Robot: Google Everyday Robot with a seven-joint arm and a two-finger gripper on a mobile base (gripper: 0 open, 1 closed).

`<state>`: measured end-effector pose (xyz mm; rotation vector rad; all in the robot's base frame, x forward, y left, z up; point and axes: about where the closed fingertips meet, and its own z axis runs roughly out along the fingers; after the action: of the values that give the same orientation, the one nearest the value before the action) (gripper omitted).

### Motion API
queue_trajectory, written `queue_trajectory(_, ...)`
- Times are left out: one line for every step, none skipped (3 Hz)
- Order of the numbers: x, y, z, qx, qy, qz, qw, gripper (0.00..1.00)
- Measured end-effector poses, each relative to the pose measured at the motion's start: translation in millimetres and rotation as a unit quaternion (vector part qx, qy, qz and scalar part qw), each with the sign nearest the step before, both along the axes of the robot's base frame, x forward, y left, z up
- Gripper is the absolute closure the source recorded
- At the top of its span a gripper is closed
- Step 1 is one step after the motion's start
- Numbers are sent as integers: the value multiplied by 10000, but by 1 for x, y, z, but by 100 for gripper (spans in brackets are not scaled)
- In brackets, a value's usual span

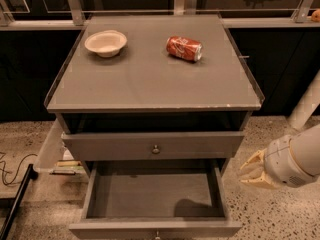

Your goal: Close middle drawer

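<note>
The middle drawer (pixel 155 196) is pulled far out below the top drawer front (pixel 155 145). It is a wide shallow grey box, empty inside, and its front edge with a small knob (pixel 157 234) sits at the bottom of the view. My gripper (pixel 254 170), cream-coloured on a white wrist, hangs to the right of the cabinet. It is level with the open drawer's right side wall (pixel 219 184), close beside it, and holds nothing. The lowest drawer is out of view.
On the grey cabinet top (pixel 150 84) stand a white bowl (pixel 105 42) and a red soda can (pixel 184 48) lying on its side. A pale panel (pixel 50 146) and cables (pixel 12 166) are at the left. The floor (pixel 280 214) is speckled.
</note>
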<state>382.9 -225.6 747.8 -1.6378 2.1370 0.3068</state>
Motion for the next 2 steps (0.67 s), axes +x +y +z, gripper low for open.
queue_trajectory(-5, 12, -57, 145, 507, -92, 9986, 100)
queue_trajectory(-10, 29, -144, 490, 998, -156, 9937, 100)
